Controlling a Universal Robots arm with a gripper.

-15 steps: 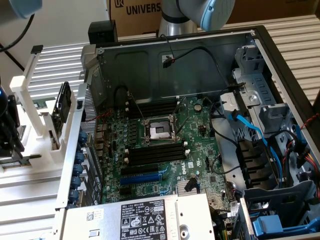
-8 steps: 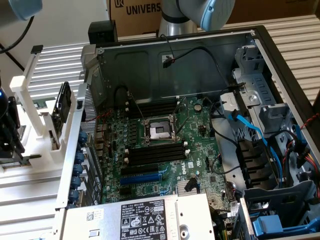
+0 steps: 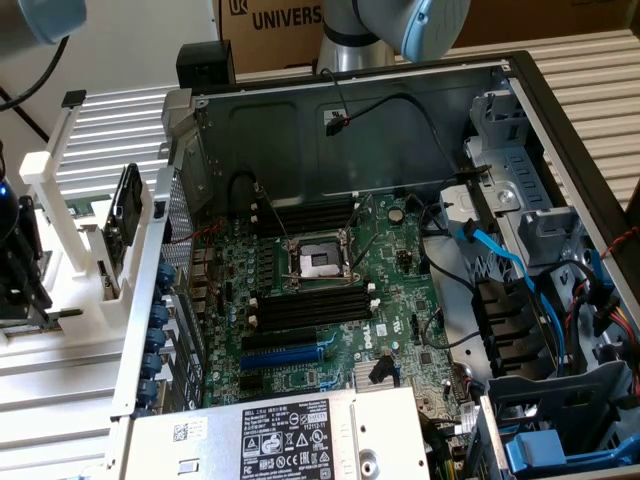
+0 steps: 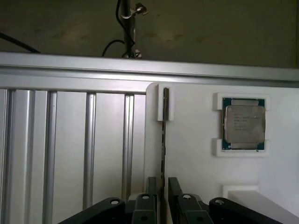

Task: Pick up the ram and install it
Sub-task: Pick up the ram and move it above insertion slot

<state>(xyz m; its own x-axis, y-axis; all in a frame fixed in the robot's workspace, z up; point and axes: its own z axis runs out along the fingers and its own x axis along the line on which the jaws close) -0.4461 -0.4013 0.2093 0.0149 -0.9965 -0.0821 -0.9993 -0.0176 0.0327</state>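
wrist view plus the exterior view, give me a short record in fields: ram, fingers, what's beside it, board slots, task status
ram: ram seen edge-on, standing in a slot of the white holder
fingers: fingers open, one on each side of the ram's edge, not clamped on it
beside it: processor seated in its own pocket on the same holder
board slots: long black slots on the motherboard look empty
task status: ram not yet lifted, none installed
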